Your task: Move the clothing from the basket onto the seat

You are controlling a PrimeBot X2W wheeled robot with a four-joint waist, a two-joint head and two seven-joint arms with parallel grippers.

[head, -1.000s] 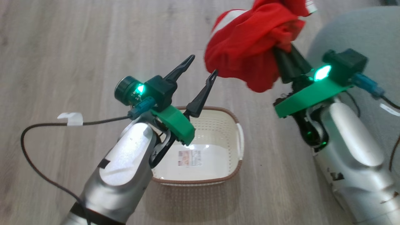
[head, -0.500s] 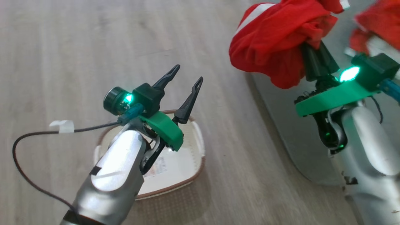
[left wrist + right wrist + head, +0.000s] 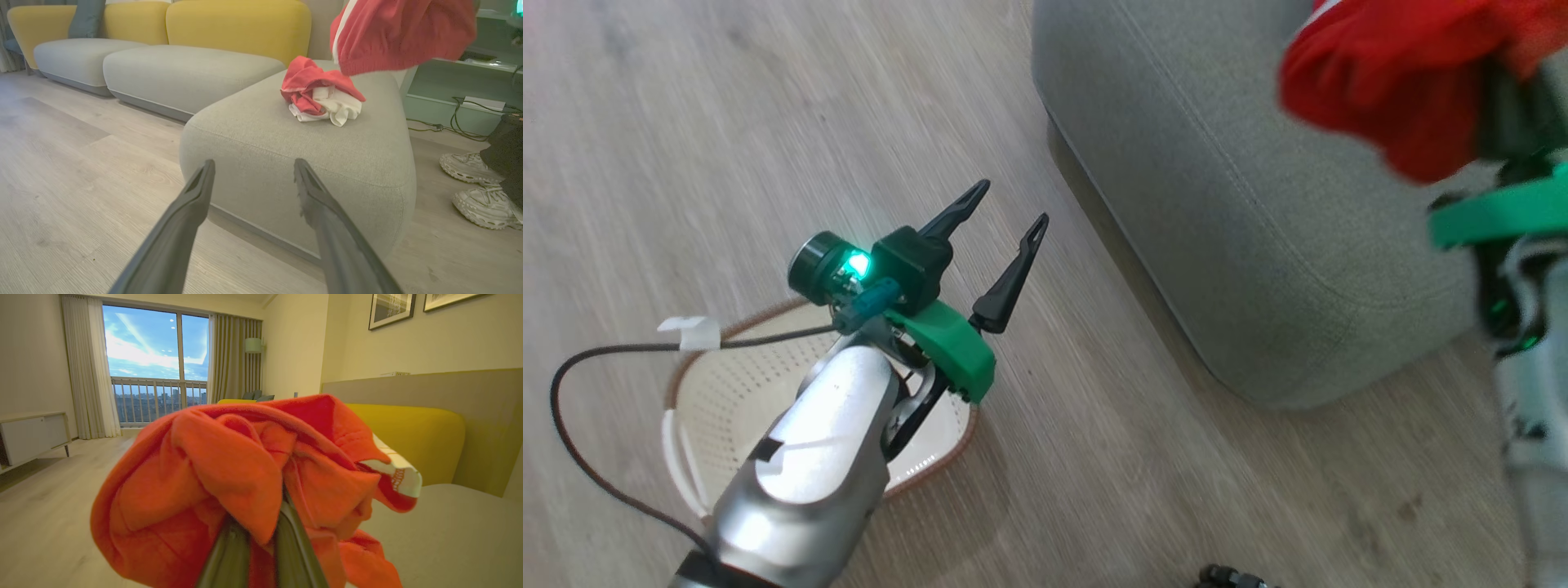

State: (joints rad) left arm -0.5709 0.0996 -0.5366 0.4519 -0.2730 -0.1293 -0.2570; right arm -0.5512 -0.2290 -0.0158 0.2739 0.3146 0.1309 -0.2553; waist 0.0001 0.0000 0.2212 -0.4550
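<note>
Laundry scene on a pale wood floor (image 3: 727,122), counted left to right: one basket (image 3: 707,400), one left gripper (image 3: 1013,202), one seat (image 3: 1217,180), one piece of clothing (image 3: 1388,90) and one right gripper (image 3: 261,539).

The basket is cream with a brown rim. It stands on the floor at the lower left of the head view, partly behind the silver left arm. The left gripper hovers above the floor between basket and seat, its two dark fingers spread wide with nothing between them. The seat is a big grey-green cushion block with a rounded corner and a stitched seam.

The clothing is bright red and bunched into a soft, folded lump. It hangs in the air above the seat, touching neither seat nor basket. The right gripper has its two fingers pinched nearly together on it — in the right wrist view the fabric drapes over the fingertips and hides them. A small white patch sticks out on the right of that view. The left wrist view shows a white stripe down the garment's left edge.

That view also shows a second bundle (image 3: 320,92), red and white, lying on top of the seat below the held clothing. To the right of the seat are two pale shoes (image 3: 470,167) — a person's, on the floor.
</note>
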